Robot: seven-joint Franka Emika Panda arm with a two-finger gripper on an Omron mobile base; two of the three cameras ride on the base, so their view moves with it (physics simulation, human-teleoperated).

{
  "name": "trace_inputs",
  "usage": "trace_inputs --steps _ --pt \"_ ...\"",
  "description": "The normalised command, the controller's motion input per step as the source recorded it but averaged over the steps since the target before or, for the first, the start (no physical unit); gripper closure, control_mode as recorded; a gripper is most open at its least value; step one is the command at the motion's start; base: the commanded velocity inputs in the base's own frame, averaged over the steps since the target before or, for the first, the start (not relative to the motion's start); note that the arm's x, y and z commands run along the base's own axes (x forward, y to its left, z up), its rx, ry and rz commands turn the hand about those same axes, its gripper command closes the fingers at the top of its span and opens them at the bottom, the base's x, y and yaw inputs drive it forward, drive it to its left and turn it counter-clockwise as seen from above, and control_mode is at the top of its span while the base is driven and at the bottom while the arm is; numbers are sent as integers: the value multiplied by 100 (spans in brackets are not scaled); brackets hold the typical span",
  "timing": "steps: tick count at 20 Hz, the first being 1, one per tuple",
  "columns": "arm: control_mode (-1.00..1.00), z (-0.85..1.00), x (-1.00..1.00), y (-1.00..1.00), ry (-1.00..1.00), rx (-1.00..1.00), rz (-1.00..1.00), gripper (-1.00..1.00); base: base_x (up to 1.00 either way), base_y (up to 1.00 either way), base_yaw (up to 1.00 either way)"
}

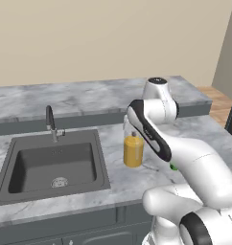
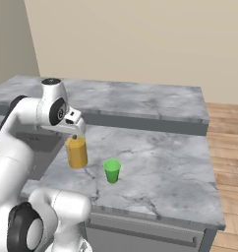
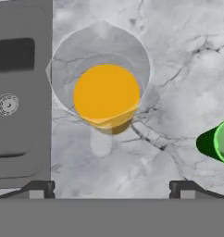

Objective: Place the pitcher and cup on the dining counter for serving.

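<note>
The gripper [image 3: 112, 187] hangs above the pitcher [image 3: 104, 95], pointing straight down, its fingers spread wide and holding nothing. The pitcher [image 2: 76, 152] stands upright on the lower tabletop [image 2: 155, 167], long axis vertical, just beside the sink [image 1: 51, 165]; in the hand view its spout points toward the top of the picture. The cup [image 2: 111, 170] stands upright near it, mouth up, on the side away from the sink. Beyond both runs the raised dining counter [image 2: 140, 101], along the wall side.
</note>
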Motion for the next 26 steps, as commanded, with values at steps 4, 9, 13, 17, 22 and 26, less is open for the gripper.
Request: trace_inputs --steps 4,9,13,17,22,26 --pt "-100 -81 27 30 4 0 -11 -100 0 0 0" --pt "-100 -54 38 16 0 -1 -11 -100 0 0 0" --pt "-100 -30 32 1 0 0 -10 -100 0 0 0" --pt "-100 -17 32 0 0 0 -10 -100 0 0 0" --pt "-100 -26 26 0 0 0 -9 100 0 0 0" --pt "-100 -28 7 -3 0 -1 -4 100 0 0 0"
